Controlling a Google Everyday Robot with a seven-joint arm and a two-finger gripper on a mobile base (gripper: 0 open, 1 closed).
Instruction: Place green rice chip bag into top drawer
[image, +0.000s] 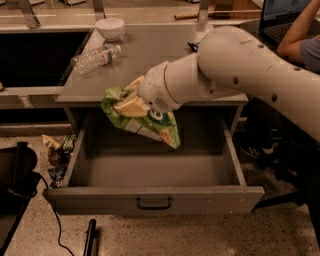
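The green rice chip bag (150, 125) hangs crumpled from my gripper (131, 101), which is shut on its upper end. The bag is in the air just in front of the counter's front edge, above the back of the top drawer (155, 172). The drawer is pulled fully out, with a plain grey inside and a dark pull handle (154, 203) on its front panel. My white arm (240, 65) reaches in from the right across the counter.
On the grey counter (150, 60) lie a clear plastic bottle (95, 58) and a white bowl (110, 27). A small dark object (192, 46) sits near the arm. Snack packets (57, 152) lie on the floor left of the drawer. A person's arm (300, 30) is at top right.
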